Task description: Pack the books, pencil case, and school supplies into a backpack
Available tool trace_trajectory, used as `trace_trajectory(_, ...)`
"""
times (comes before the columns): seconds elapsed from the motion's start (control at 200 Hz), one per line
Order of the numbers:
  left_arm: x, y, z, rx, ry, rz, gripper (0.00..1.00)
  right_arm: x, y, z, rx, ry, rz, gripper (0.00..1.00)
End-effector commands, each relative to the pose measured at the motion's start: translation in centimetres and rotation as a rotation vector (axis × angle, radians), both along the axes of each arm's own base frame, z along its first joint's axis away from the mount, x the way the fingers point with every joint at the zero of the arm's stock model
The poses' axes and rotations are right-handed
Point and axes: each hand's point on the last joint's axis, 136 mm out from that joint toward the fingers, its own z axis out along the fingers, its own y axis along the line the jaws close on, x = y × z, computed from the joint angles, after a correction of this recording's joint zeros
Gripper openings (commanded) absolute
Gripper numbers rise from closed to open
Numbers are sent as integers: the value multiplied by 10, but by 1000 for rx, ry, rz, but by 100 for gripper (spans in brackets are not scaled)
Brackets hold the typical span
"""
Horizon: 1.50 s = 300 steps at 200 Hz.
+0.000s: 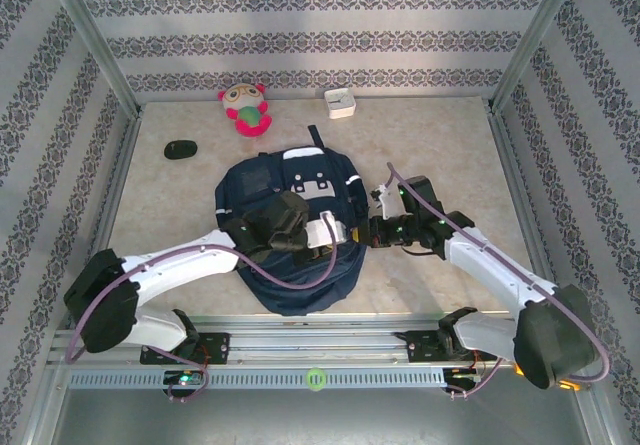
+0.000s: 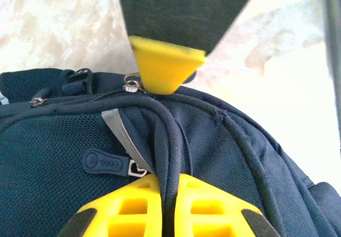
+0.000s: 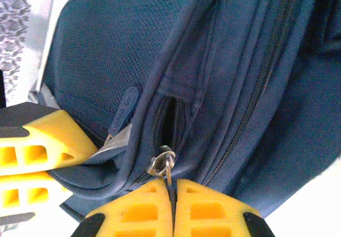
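The navy backpack (image 1: 290,215) lies flat mid-table. Over its right side, my left gripper (image 1: 335,230) and right gripper (image 1: 366,233) meet almost tip to tip. In the left wrist view, my left gripper (image 2: 169,182) is shut on a raised fold of the backpack's (image 2: 64,146) fabric along the zip seam. My right gripper (image 3: 172,185) is shut on the metal zipper pull (image 3: 166,165), above which a short stretch of zip (image 3: 170,121) gapes open. The left fingers (image 3: 32,160) show at the left of the right wrist view. Books, pencil case and school supplies are out of view.
A pink and green plush toy (image 1: 246,108) and a small white box (image 1: 340,102) sit near the back wall. A black oval object (image 1: 181,149) lies at the back left. Patterned walls and metal posts enclose the table (image 1: 450,155).
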Motion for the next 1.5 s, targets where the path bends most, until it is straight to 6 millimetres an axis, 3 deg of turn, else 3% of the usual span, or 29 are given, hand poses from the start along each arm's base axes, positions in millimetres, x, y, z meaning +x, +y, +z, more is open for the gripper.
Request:
trace_trajectory(0.0, -55, 14, -4, 14, 90, -238, 0, 51, -28, 0, -63, -91, -148, 0)
trace_trajectory(0.2, -72, 27, -13, 79, 113, -320, 0, 83, -26, 4, -26, -126, -195, 0)
trace_trajectory(0.4, -55, 27, 0, 14, 65, -207, 1, 85, -31, -10, -99, -100, -194, 0)
trace_trajectory(0.455, -45, 28, 7, -16, 55, -131, 13, 80, -32, -9, -101, -97, -189, 0)
trace_trajectory(0.49, -38, 28, 13, -44, 53, -70, 27, 77, -32, -7, -94, -94, -185, 0)
trace_trajectory(0.57, -22, 33, 31, -107, 68, 94, 62, 67, -35, 1, -103, -72, -198, 24)
trace_trajectory(0.625, -12, 40, 44, -163, 111, 228, 73, 59, -40, 6, -129, -64, -211, 43)
trace_trajectory(0.69, 1, 56, 55, -225, 175, 439, 81, 50, -45, 14, -163, -65, -230, 54)
trace_trajectory(0.755, 11, 82, 54, -261, 240, 679, 81, 41, -43, 21, -165, -72, -234, 56)
trace_trajectory(0.854, 18, 140, 41, -326, 374, 1090, 80, 30, -33, 27, -186, -93, -198, 61)
trace_trajectory(0.979, 3, 177, -1, -437, 586, 1385, 80, 29, -15, 18, -209, -82, -143, 62)
trace_trajectory(1.124, 0, 178, -32, -536, 648, 1426, 70, 35, 10, -9, -232, -4, -71, 58)
trace_trajectory(1.249, 1, 186, -57, -414, 594, 1453, 65, 39, 17, -47, -275, 30, -84, 47)
trace_trajectory(1.294, 3, 185, -66, -356, 573, 1439, 59, 39, 15, -65, -286, 54, -108, 42)
trace_trajectory(1.389, 10, 171, -83, -271, 572, 1381, 56, 35, 6, -96, -331, 97, -146, 34)
trace_trajectory(1.494, 26, 147, -99, -233, 596, 1319, 55, 34, -2, -106, -347, 99, -191, 32)
